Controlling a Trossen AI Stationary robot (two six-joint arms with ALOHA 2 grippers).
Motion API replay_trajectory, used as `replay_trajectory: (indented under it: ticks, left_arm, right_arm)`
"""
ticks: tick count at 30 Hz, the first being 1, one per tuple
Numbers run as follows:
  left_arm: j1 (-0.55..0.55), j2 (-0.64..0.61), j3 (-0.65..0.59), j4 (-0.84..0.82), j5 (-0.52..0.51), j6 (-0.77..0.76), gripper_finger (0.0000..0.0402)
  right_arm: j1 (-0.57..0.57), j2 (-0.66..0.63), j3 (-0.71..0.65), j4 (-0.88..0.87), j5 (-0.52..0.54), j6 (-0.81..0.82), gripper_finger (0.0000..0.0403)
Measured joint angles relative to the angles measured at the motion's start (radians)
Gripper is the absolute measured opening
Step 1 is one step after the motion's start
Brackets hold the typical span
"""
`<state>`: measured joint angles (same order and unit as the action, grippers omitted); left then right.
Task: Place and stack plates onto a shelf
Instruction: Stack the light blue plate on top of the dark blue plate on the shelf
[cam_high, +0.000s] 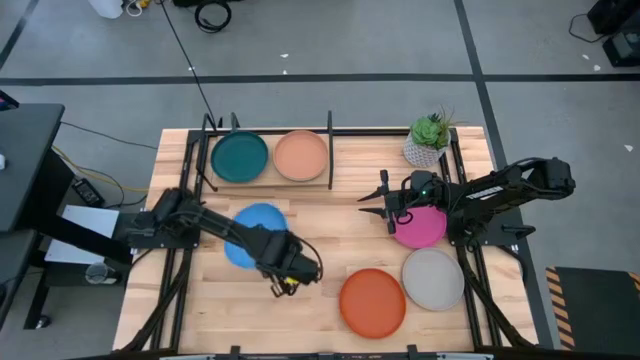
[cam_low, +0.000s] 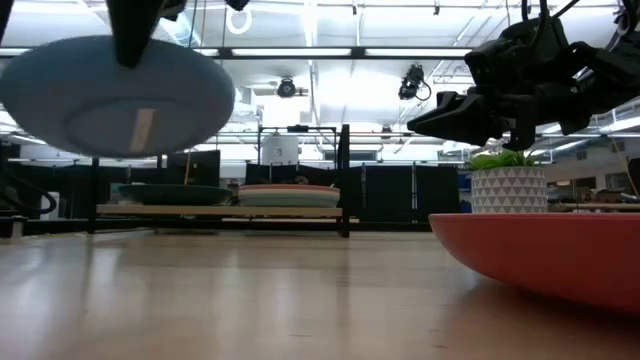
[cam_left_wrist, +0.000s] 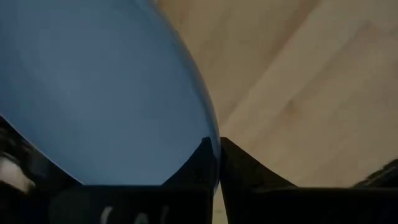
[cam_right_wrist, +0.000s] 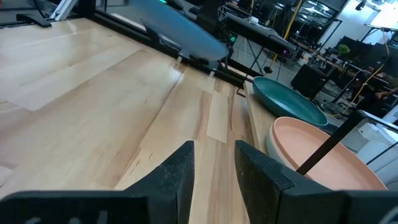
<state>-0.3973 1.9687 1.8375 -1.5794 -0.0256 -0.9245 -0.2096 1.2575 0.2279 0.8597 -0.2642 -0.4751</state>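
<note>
My left gripper (cam_high: 283, 270) is shut on the bright blue plate (cam_high: 252, 230), which is in the air over the table's left middle (cam_low: 115, 95). My right gripper (cam_high: 378, 200) is open, hovering by the far left rim of the magenta plate (cam_high: 425, 228), touching nothing. That plate lies flat on the table. The black shelf (cam_high: 330, 150) stands at the far edge. In it the dark teal plate (cam_high: 240, 157) lies in the left bay and the peach plate (cam_high: 300, 155) in the right bay. The orange plate (cam_high: 372, 302) and grey plate (cam_high: 433, 278) lie flat near the near edge. My left gripper pinches the bright blue plate by its rim (cam_left_wrist: 208, 134), on the plate's near right side, between the two fingers (cam_left_wrist: 242, 165). The plate is lifted clear of the table and is roughly level in the low view (cam_low: 115, 95).
A small potted plant (cam_high: 430, 140) stands at the far right corner, just beyond my right gripper. Bare wood lies between the shelf and the near plates (cam_high: 340, 225). The orange plate (cam_low: 560, 250) fills the near right of the low view.
</note>
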Motion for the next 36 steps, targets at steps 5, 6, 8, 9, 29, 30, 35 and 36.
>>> replay_trajectory:
  ticks: [5, 6, 8, 9, 29, 30, 35, 36]
  left_arm:
    - [0.064, -0.005, -0.011, 0.006, -0.123, 0.247, 0.0014]
    - [0.080, -0.005, -0.011, 0.008, -0.142, 0.283, 0.0014]
    - [0.112, -0.003, -0.011, 0.011, -0.174, 0.338, 0.0014]
    - [0.128, -0.003, -0.011, 0.008, -0.191, 0.357, 0.0014]
    - [0.409, -0.159, -0.205, 0.008, -0.385, 0.581, 0.0014]
    - [0.423, -0.167, -0.230, 0.007, -0.385, 0.595, 0.0014]
    - [0.491, -0.175, -0.312, 0.008, -0.393, 0.672, 0.0014]
    - [0.505, -0.176, -0.323, 0.009, -0.400, 0.684, 0.0014]
  right_arm:
    - [0.000, 0.000, 0.000, -0.001, 0.000, 0.000, 0.0121]
    - [0.000, 0.000, 0.000, -0.001, 0.000, 0.000, 0.0121]
    - [0.000, 0.000, 0.000, -0.003, 0.000, -0.001, 0.0121]
    - [0.000, 0.000, 0.000, -0.005, 0.000, 0.000, 0.0121]
    - [0.000, 0.000, 0.000, -0.056, 0.000, 0.000, 0.0121]
    - [0.000, 0.000, 0.000, -0.055, 0.000, 0.000, 0.0121]
    - [0.000, 0.000, 0.000, -0.046, 0.000, 0.003, 0.0121]
    - [0.000, 0.000, 0.000, -0.046, 0.000, 0.003, 0.0121]
